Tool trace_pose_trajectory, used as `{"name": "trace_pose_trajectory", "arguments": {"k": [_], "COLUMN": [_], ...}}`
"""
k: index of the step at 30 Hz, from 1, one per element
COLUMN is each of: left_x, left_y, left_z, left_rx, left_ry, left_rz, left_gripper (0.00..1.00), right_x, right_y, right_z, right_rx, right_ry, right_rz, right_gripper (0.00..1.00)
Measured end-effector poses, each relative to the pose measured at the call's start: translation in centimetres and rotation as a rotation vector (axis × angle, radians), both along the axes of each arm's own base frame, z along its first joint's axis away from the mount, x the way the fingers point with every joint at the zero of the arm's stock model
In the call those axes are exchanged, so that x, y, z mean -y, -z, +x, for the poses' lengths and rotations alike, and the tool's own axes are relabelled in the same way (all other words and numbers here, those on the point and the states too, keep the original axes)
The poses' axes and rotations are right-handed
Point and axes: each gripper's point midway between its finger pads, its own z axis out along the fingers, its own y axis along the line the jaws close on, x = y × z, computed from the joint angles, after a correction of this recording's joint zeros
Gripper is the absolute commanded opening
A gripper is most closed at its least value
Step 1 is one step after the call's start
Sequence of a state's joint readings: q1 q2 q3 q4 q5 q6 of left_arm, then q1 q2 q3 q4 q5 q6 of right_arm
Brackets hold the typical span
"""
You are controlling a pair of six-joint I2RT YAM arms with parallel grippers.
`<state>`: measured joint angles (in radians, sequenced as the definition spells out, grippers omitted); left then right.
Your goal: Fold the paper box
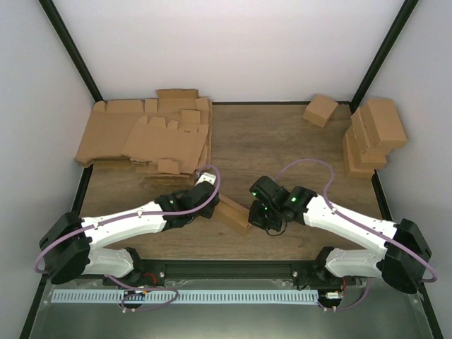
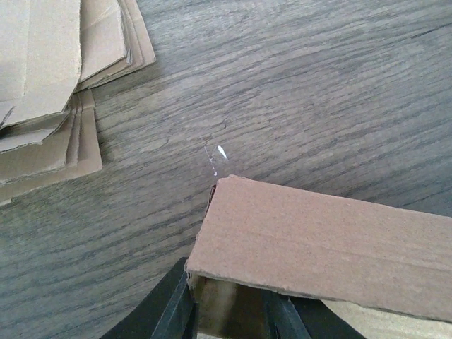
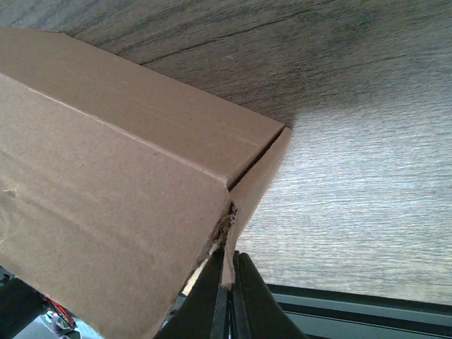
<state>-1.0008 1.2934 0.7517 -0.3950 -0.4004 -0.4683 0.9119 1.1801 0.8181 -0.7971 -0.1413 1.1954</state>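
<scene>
A brown paper box (image 1: 233, 212) hangs between my two grippers over the near middle of the wooden table. My left gripper (image 1: 212, 203) holds its left end. In the left wrist view the black fingers (image 2: 173, 311) sit on either side of the box's open end (image 2: 318, 240), closed on it. My right gripper (image 1: 258, 212) is at the box's right end. In the right wrist view its jaws (image 3: 229, 282) are pinched tight on a thin torn end flap of the box (image 3: 106, 162), at the corner.
A stack of flat cardboard blanks (image 1: 148, 134) lies at the back left and also shows in the left wrist view (image 2: 42, 85). Folded boxes (image 1: 374, 134) are stacked at the back right, with one small box (image 1: 320, 110) beside them. The table's front rail (image 3: 353, 300) is at the bottom of the right wrist view.
</scene>
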Motion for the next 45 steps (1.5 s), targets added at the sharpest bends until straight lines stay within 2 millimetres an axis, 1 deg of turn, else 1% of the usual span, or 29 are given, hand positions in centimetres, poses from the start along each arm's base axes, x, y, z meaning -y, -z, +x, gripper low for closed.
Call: {"name": "trace_pose_trajectory", "arguments": {"k": [8, 16, 20, 22, 27, 30, 34, 36, 39, 40, 41, 44, 45], "left_x": [-0.16, 0.23, 0.32, 0.37, 0.40, 0.41, 0.41, 0.38, 0.35, 0.35, 0.35, 0.44, 0.47], "left_y": [0.00, 0.00, 0.01, 0.00, 0.01, 0.03, 0.04, 0.05, 0.06, 0.06, 0.06, 0.06, 0.07], "left_z": [0.10, 0.30, 0.31, 0.27, 0.22, 0.19, 0.16, 0.14, 0.14, 0.14, 0.13, 0.06, 0.03], "left_rx": [0.006, 0.013, 0.017, 0.018, 0.016, 0.015, 0.014, 0.013, 0.013, 0.013, 0.012, 0.010, 0.009], "left_ry": [-0.007, -0.010, -0.010, -0.009, -0.008, -0.009, -0.011, -0.011, -0.012, -0.012, -0.012, -0.013, -0.012], "left_rz": [0.009, 0.028, 0.034, 0.034, 0.033, 0.032, 0.032, 0.034, 0.035, 0.035, 0.034, 0.030, 0.029], "left_gripper": [0.26, 0.26, 0.26, 0.26, 0.26, 0.26, 0.26, 0.26, 0.26, 0.26, 0.26, 0.26, 0.26], "right_x": [-0.43, -0.37, -0.35, -0.29, -0.20, -0.20, -0.08, 0.03, 0.13, 0.13, 0.12, -0.05, -0.15], "right_y": [-0.08, -0.07, -0.10, -0.10, -0.13, -0.17, -0.12, -0.10, -0.18, -0.21, -0.24, -0.48, -0.62], "right_z": [-0.02, -0.17, -0.33, -0.46, -0.64, -0.67, -0.77, -0.86, -0.92, -0.92, -0.91, -0.77, -0.70], "right_rx": [-0.016, -0.031, -0.041, -0.048, -0.055, -0.055, -0.060, -0.064, -0.065, -0.065, -0.064, -0.054, -0.051], "right_ry": [-0.010, 0.004, 0.008, 0.010, 0.011, 0.012, 0.013, 0.014, 0.013, 0.013, 0.012, 0.008, 0.009], "right_rz": [-0.018, -0.019, -0.019, -0.022, -0.027, -0.026, -0.031, -0.036, -0.039, -0.039, -0.037, -0.029, -0.023], "right_gripper": [0.02, 0.03, 0.09, 0.14, 0.13, 0.15, 0.26, 0.27, 0.25, 0.22, 0.17, 0.07, 0.06]}}
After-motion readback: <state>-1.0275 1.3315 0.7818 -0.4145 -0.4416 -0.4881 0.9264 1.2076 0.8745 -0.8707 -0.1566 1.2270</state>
